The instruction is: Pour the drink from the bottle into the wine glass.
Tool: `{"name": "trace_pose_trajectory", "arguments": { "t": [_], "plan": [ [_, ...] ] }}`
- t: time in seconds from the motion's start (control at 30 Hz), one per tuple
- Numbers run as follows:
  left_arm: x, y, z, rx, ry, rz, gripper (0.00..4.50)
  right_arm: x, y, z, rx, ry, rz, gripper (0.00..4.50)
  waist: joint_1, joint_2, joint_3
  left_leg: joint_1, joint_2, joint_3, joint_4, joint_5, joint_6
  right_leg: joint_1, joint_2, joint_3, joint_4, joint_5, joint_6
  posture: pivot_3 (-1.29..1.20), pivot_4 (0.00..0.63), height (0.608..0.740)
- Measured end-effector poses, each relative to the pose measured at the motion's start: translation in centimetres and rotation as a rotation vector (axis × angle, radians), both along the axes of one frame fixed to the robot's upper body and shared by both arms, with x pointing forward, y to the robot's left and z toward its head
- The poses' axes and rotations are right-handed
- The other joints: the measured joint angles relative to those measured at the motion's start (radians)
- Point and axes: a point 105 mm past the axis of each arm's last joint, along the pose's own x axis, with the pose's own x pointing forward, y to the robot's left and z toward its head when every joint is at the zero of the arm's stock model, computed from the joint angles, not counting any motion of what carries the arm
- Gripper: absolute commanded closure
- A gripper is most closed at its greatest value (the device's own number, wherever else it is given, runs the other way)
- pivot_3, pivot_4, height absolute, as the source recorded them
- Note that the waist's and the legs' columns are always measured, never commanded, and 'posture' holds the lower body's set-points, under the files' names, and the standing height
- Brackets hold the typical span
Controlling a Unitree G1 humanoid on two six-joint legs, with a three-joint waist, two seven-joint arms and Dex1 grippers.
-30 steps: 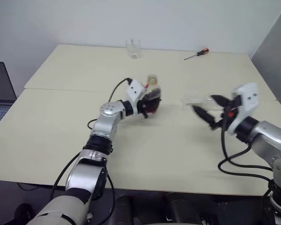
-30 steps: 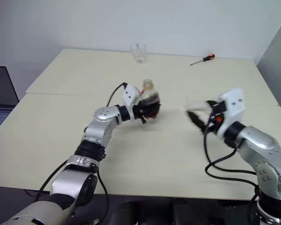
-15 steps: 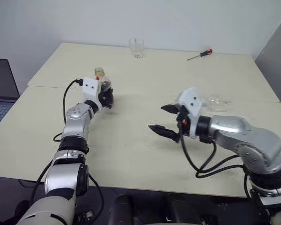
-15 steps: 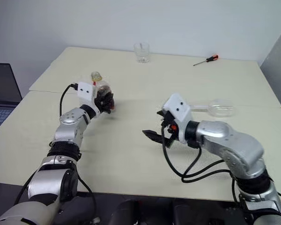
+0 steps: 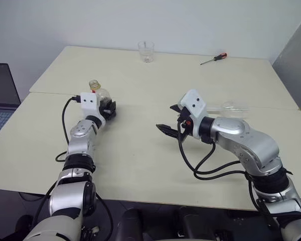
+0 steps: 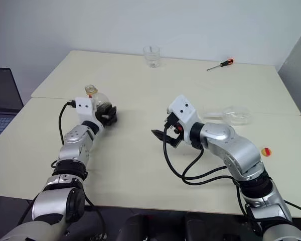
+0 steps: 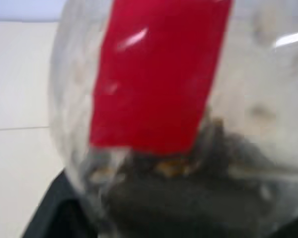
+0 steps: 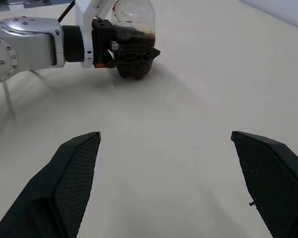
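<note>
Reach with the right claw (image 6: 161, 128), spread wide and empty, for the wine glass (image 6: 236, 115) lying sideways beyond it near the surface's right edge, stem pointing left, well apart from the left claw (image 6: 109, 113), grip unclear, at the upright bottle (image 6: 96, 98) by the left edge.

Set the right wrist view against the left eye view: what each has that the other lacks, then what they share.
Wrist view's extra: the dark drink pooled low in the bottle. Eye view's extra: the wine glass lying on its side, a tumbler, a screwdriver, a laptop. Shared: the bottle standing on the table, the left gripper at it, the open right gripper.
</note>
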Motion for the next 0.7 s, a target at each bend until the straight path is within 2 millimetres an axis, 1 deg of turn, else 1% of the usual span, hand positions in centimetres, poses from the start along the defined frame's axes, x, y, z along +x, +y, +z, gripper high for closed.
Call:
{"name": "trace_pose_trajectory", "arguments": {
  "t": [0.03,0.27,0.43,0.7],
  "plan": [
    [0.0,0.0,0.0,0.0,0.0,0.002,0.03,0.0,0.1,0.0,0.0,-0.001,0.004,0.0,0.0,0.0,0.0,0.0,0.0,0.0,0.0,0.0,0.0,0.0,0.0,0.0,0.0,0.0,0.0,0.0,0.15,0.74],
    [-0.4,0.5,0.4,-0.001,-0.01,0.007,0.03,0.1,0.2,-0.1,-0.001,0.0,0.005,0.0,0.0,0.0,0.0,0.0,0.0,0.0,0.0,0.0,0.0,0.0,0.0,0.0,0.0,0.0,0.0,0.0,0.15,0.74],
    [-1.4,1.0,0.3,0.006,0.003,-0.017,0.03,0.8,-0.5,-0.7,-0.023,0.022,-0.018,0.0,-0.001,0.0,0.0,0.0,0.0,0.0,0.0,0.0,0.0,0.0,0.0,0.0,0.0,0.0,0.0,0.0,0.15,0.74],
    [-3.2,0.4,-0.1,0.009,0.031,-0.066,0.03,1.7,-1.4,-1.2,-0.048,0.029,-0.016,0.0,-0.001,0.0,0.0,0.001,0.0,0.0,0.0,0.0,0.0,0.0,0.0,0.0,0.0,0.0,0.0,0.0,0.15,0.74]
  ]
}}
